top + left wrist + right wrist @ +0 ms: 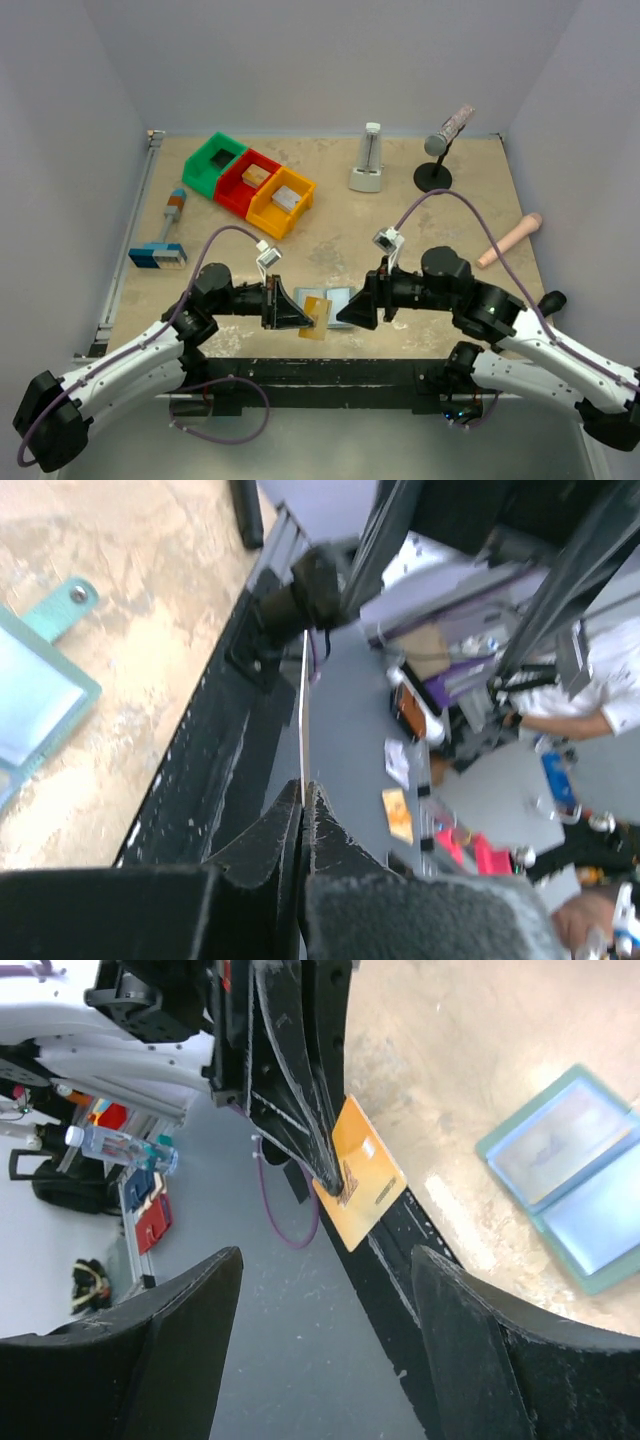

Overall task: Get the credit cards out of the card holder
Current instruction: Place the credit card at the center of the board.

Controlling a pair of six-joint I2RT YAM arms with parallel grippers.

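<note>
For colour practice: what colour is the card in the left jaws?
Thin flat card: orange-gold; best in right wrist view.

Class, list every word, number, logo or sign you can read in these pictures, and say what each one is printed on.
None can be read.
Orange card: a dark mark on its face, too blurred to read.
Card holder: no lettering shows.
</note>
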